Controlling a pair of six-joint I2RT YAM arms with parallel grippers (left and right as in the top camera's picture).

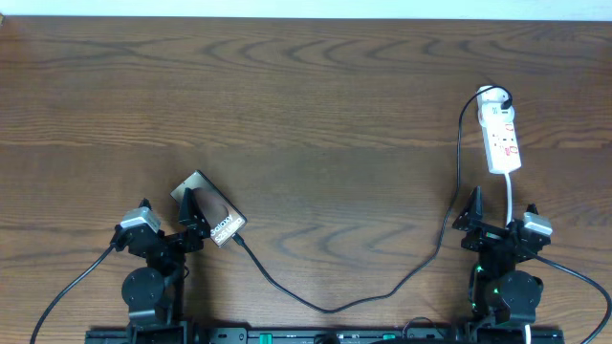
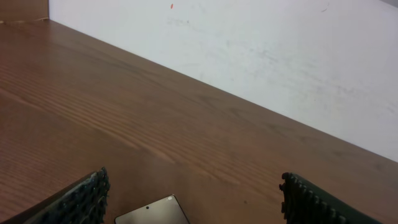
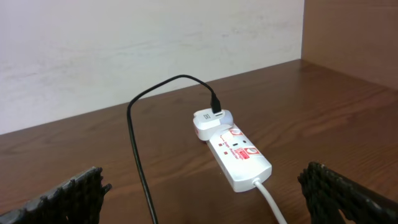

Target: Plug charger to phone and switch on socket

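The flat rectangular bronze-brown smartphone (image 1: 212, 212) lies face-up on the dark wood-grain tabletop (image 1: 306, 115), well to the left of the elongated white plastic power strip (image 1: 504, 141) and nearer the robot. Its long axis runs diagonally, with one short end towards the far left and the white-lettered end pointing back towards the strip's side.

The left gripper (image 1: 196, 225) hovers at the phone with its ribbed black fingers (image 2: 84, 199) spread wide, holding nothing. A corner of the phone shows between them in the wrist view.

The strip's long axis runs straight away from the right gripper (image 1: 502, 212), which is also spread wide and empty, just short of the strip's near end. A smooth white cord (image 3: 270, 199) leaves that end. Red markings sit on the strip's face, and a boxy white adapter (image 3: 211, 121) is plugged in at the far end.

From the adapter the long thin black cable (image 1: 335, 309) arcs up, drops along the strip's left side and sweeps in a loose curve to the phone's lettered end. Its small plug tip (image 1: 237, 239) touches that end — whether it is seated cannot be told.
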